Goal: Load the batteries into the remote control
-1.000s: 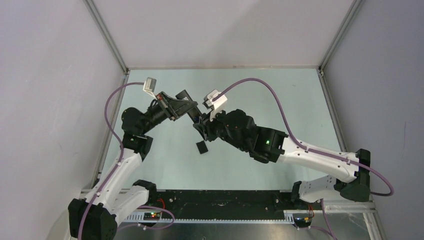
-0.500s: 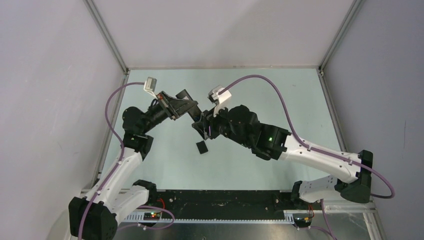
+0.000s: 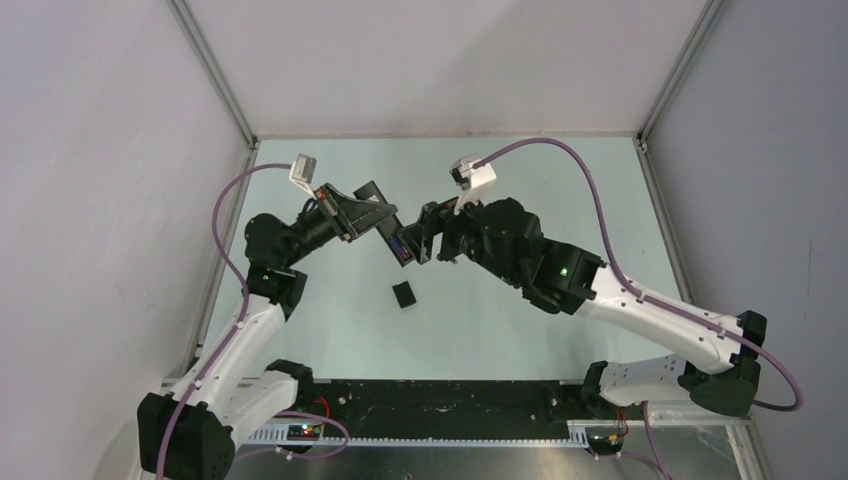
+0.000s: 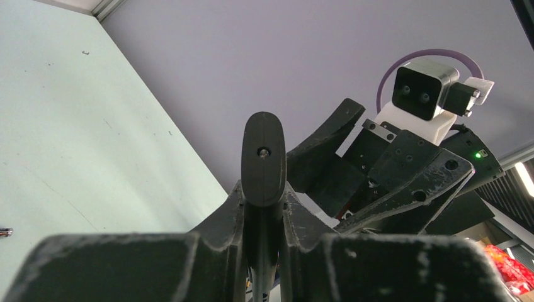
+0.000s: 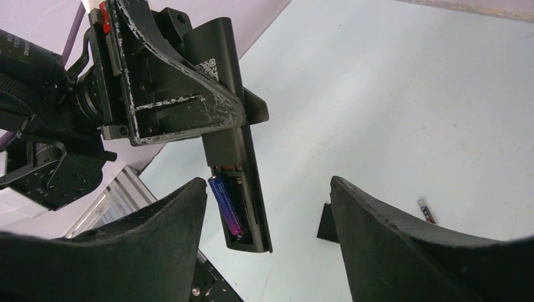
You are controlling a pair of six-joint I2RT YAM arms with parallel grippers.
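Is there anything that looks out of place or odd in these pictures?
Only half loaded: the remote control, clamped in the left gripper, has just one blue-purple battery in its open recess. The second battery lies loose on the table.

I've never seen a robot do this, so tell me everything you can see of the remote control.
The remote control is a slim black plastic-looking bar, held off the table, clamped in the left gripper. Its back faces the right wrist camera, recess open: one blue-purple battery sits inside, the neighbouring slot looks empty.
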